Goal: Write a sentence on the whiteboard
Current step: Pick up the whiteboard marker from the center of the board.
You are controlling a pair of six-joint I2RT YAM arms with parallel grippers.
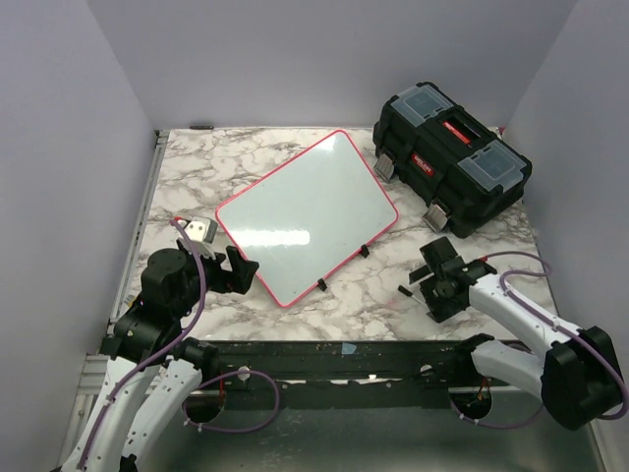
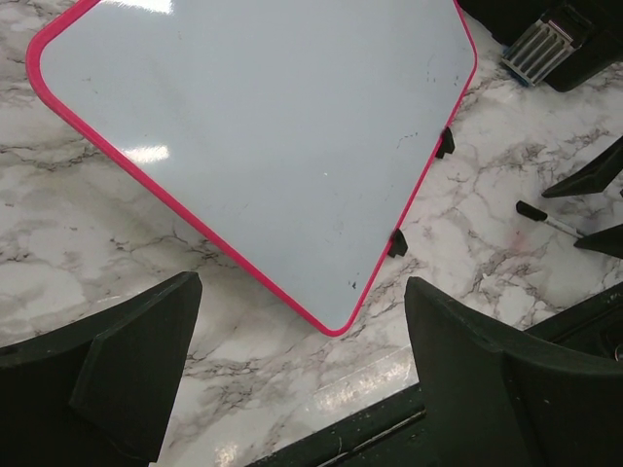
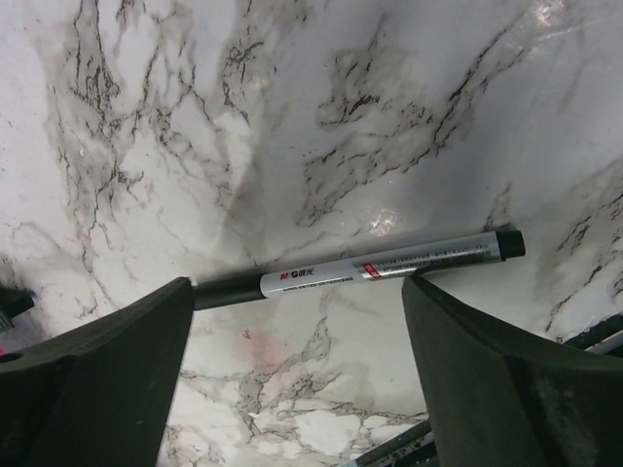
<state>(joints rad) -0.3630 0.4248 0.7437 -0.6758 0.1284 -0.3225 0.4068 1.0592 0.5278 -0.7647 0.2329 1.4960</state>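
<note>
Whiteboard [image 1: 307,218] single, blank, one marker [image 3: 360,268], one toolbox [image 1: 452,167]

- top cam: high behind the near edge, looking down on the whole table [image 1: 197,167]
- left wrist: well above the whiteboard [image 2: 263,126]'s near corner, shared with top
- right wrist: tight on the marker [image 3: 389,265]

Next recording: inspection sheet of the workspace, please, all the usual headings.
Surface: white marble-patterned tabletop, no spills seen.
Job's things: flat white whiteboard with red-pink rim lies askew mid-table, no lettering; silver-and-black marker pen lies on the tabletop.
Clutter: black plastic toolbox with red labels, far right, lid shut.
Grippers: left gripper open near the whiteboard's near corner; right gripper open, straddling the marker pen.
Cables: purple cables run along both arms.
Surroundings: plain pale walls on three sides.
</note>
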